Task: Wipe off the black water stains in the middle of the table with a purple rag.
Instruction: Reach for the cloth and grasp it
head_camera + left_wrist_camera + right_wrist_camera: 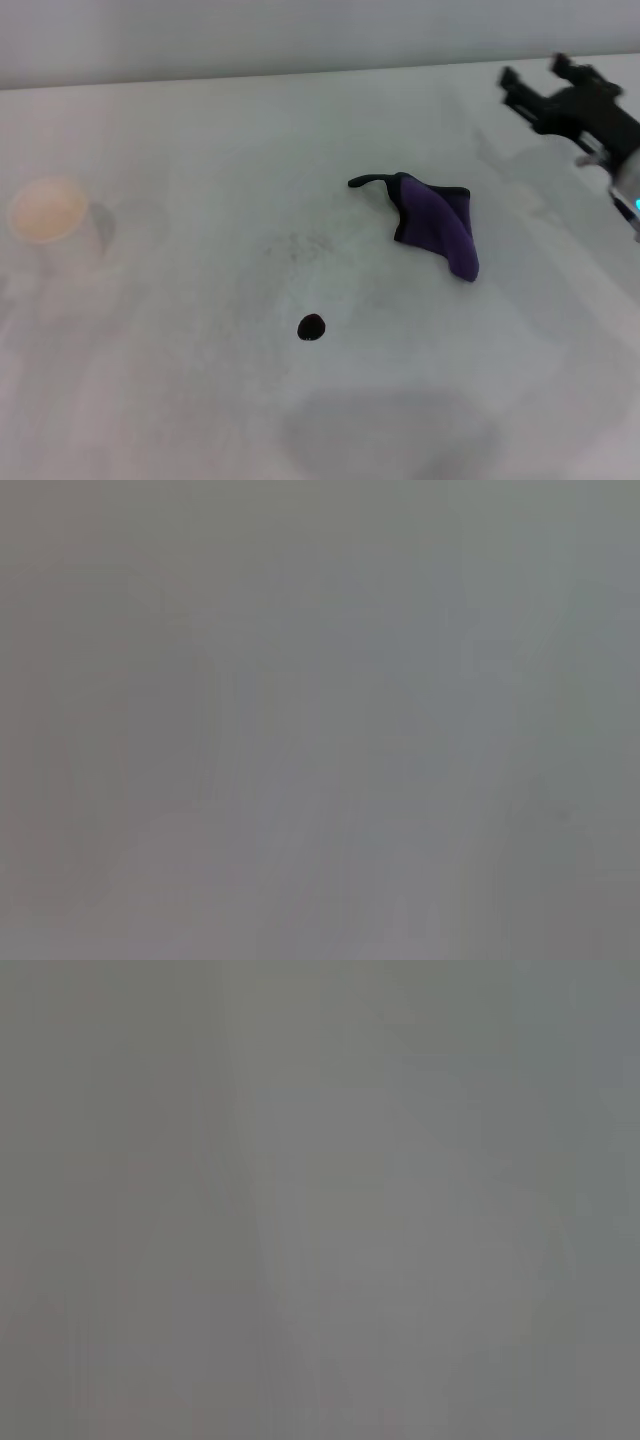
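Observation:
The purple rag [438,223] lies crumpled on the white table [200,400], right of centre, with its thin black tail pointing left. The black water stain [312,327] is a small round glossy blot nearer the front, left of the rag and apart from it. My right gripper [534,85] hovers at the far right, beyond and to the right of the rag, with its fingers spread and nothing between them. My left gripper is out of view. Both wrist views show only flat grey.
A cream paper cup [50,215] stands at the far left of the table. A faint grey speckled smudge [295,245] lies between the rag and the blot. The table's back edge meets a pale wall.

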Robot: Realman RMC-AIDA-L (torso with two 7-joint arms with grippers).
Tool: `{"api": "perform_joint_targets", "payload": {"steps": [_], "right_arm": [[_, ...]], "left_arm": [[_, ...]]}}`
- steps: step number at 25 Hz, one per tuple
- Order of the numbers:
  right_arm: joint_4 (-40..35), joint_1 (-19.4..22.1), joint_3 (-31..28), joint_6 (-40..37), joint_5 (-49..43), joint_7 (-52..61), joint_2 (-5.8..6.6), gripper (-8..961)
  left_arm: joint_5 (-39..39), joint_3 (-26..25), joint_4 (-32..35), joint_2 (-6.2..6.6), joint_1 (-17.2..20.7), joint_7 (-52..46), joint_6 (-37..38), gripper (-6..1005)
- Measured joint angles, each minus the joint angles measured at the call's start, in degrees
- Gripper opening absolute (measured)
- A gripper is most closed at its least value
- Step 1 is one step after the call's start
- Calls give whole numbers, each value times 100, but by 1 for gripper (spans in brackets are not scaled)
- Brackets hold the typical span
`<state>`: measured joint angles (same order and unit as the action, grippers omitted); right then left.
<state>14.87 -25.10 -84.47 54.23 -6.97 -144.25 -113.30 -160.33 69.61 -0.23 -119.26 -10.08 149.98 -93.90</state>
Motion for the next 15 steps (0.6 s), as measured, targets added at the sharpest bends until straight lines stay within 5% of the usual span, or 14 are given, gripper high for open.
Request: {"api": "perform_joint_targets", "payload": {"steps": [9, 15], "right_arm": [[666, -608, 121, -1241, -2039, 1811, 361, 807], [2076, -552, 87, -2379, -4090, 3390, 660, 807]], "left_arm": [[-305, 0, 76, 19, -358, 685, 470, 888], [-336, -81, 318, 29, -415, 904, 912, 889]]}}
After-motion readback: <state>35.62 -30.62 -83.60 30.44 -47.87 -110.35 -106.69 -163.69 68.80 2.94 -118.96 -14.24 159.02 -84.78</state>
